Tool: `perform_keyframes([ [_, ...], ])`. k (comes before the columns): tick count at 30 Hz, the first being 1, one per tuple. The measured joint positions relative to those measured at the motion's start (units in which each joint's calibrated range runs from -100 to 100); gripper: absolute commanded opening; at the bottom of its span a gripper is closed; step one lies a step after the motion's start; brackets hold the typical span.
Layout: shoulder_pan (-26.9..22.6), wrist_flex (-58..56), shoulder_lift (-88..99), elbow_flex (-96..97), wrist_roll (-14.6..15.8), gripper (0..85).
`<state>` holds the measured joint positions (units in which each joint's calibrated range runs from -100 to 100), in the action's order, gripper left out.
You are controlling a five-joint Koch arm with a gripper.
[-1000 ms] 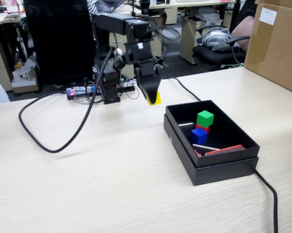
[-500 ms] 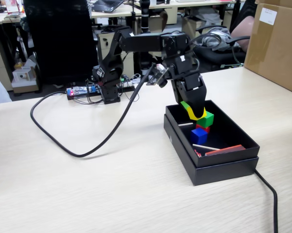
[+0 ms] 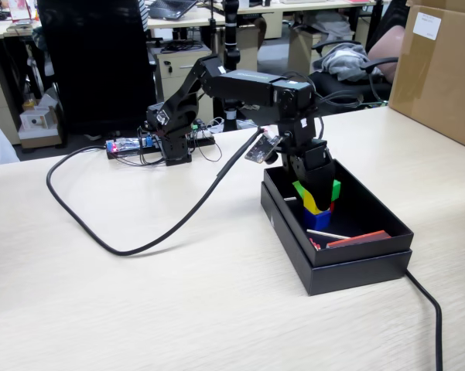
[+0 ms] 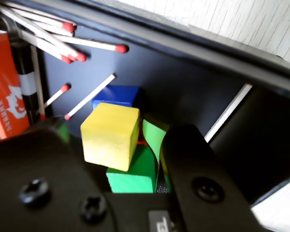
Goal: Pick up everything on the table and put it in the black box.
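Note:
My gripper (image 3: 316,198) (image 4: 108,129) is lowered inside the black box (image 3: 348,267) (image 4: 183,82), which sits on the table (image 3: 178,301). The yellow cube (image 3: 312,204) (image 4: 111,135) sits tilted between the jaws, which are open. A narrow gap shows between the cube and the green-taped right finger (image 4: 153,137). It lies over the blue cube, with the green cube just beside it. Only a sliver of the red cube (image 4: 141,141) shows.
Red-tipped white matches (image 4: 94,44) and a flat red strip (image 3: 360,237) (image 4: 7,96) lie in the box. A black cable (image 3: 139,236) loops over the table to the left; another cable (image 3: 427,303) runs off front right. A brown carton (image 3: 441,69) stands far right.
The arm swung right from the table's middle with the yellow cube and lowered into the black box. The jaws have parted from the cube.

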<state>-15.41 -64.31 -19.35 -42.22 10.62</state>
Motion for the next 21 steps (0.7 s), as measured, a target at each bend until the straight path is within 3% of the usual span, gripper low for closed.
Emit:
perform_keyframes([
  [6, 0.4, 0.0, 10.1, 4.6, 0.1, 44.5],
  [11, 3.1, 0.0, 37.4, 14.1, -1.0, 46.4],
  [15, 7.7, 0.4, 61.5, 22.8, -3.9, 46.9],
  [17, 11.1, 0.5, 77.4, 41.3, -6.3, 50.5],
  [21, 13.5, 3.5, 95.3, 63.3, -8.4, 49.9],
])
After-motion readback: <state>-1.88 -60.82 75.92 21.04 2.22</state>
